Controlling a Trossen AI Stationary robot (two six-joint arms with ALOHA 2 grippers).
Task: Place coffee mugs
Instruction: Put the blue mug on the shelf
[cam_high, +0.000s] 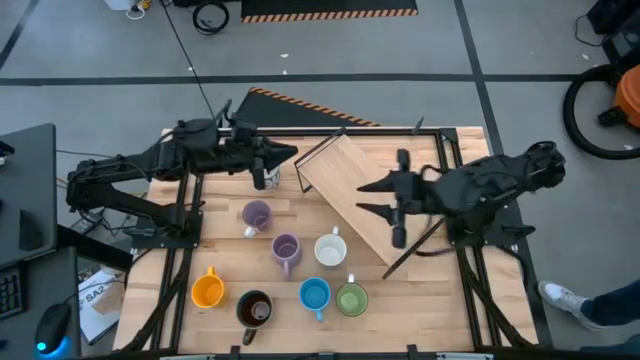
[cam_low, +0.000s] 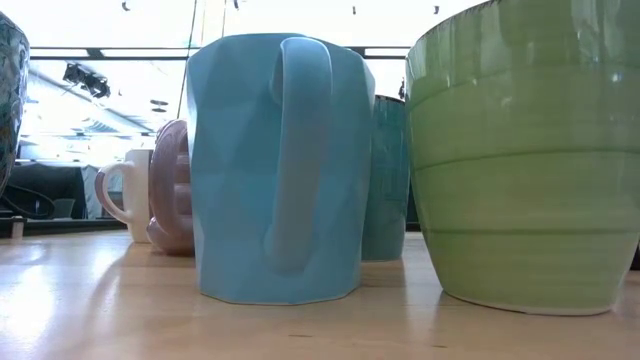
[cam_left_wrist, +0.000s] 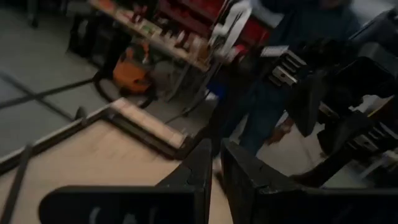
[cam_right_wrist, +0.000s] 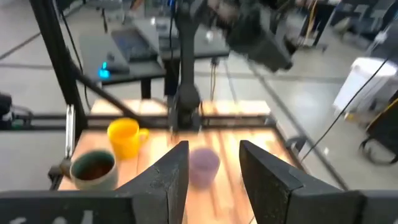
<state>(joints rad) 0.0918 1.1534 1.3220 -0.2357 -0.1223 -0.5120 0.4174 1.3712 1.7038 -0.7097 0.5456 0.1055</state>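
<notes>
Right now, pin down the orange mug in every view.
High view: orange mug at the picture's lower left, beside the dark mug.
Low view: not in it.
Left wrist view: not in it.
Right wrist view: orange mug on the wood, next to the dark mug, the shared landmark.

High cam looks straight down on the whole wooden table (cam_high: 420, 290). Low cam sits at tabletop height, very near the faceted blue ceramic mug (cam_low: 275, 165); both views share it.
</notes>
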